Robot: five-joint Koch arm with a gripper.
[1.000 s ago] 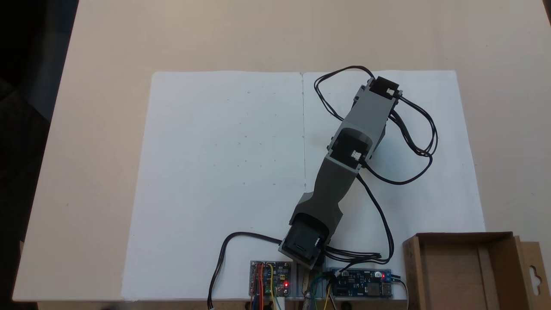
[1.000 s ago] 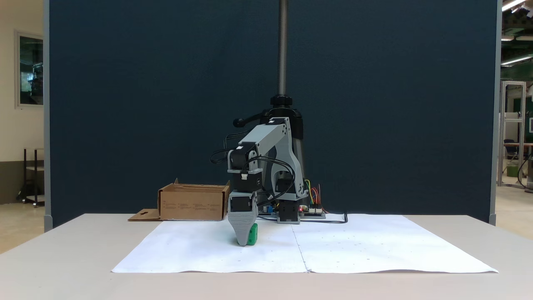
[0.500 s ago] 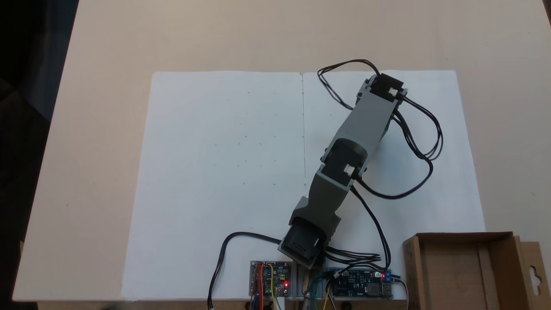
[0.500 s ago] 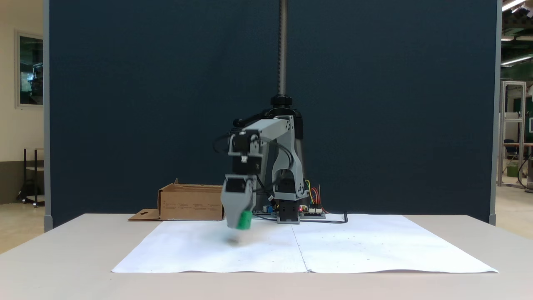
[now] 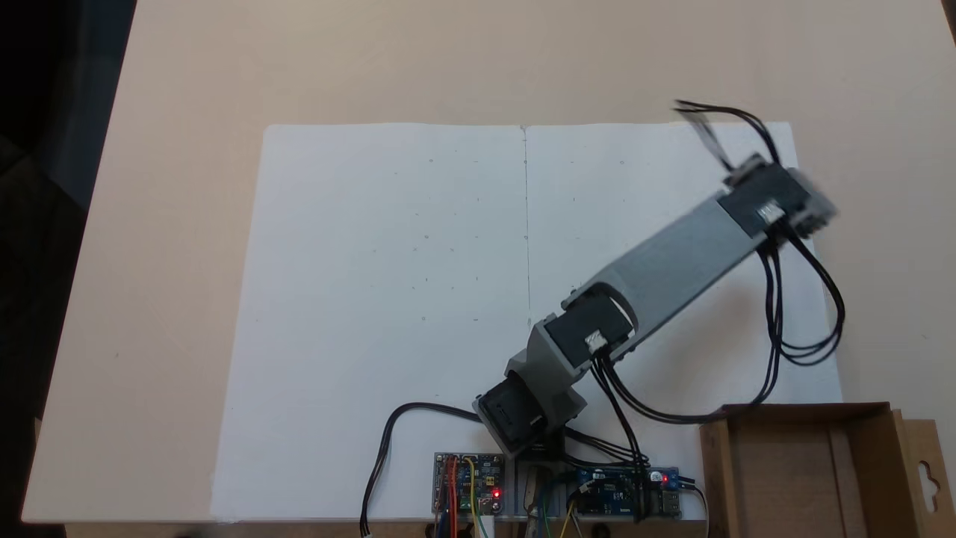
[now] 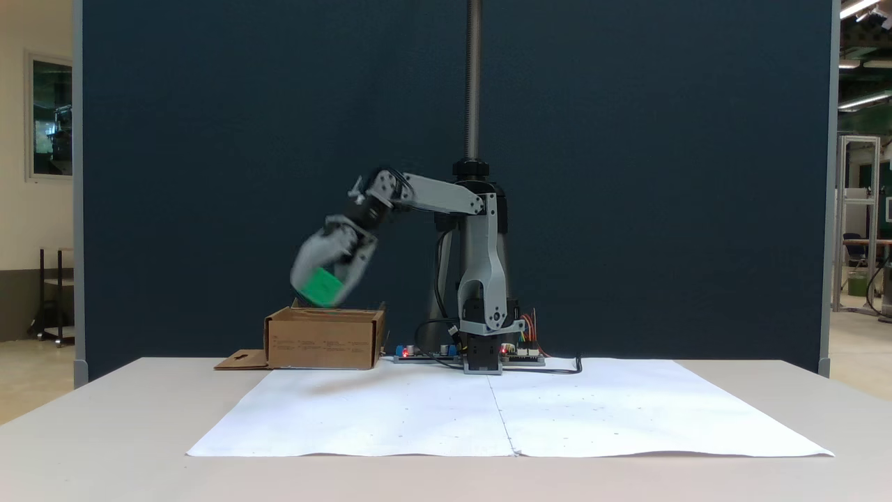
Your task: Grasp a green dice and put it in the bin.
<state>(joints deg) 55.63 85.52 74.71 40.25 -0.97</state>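
The green dice hangs in the air, blurred by motion, with my gripper shut on it higher than the bin but not yet over it. In that side-on fixed view the dice is in line with the bin's middle. From above, the grey arm stretches to the right and its wrist covers the gripper and the dice. The brown cardboard bin sits at the lower right, with its keyhole flap on the right side.
White paper covers the middle of the beige table. Circuit boards with lit red LEDs and black cables lie around the arm's base. A metal pole rises behind the base.
The arm lifted the dice off the paper and swung it toward the bin, from the sheet's upper right part, seen from above, to a spot still short of the bin. The gripper stayed shut on it.
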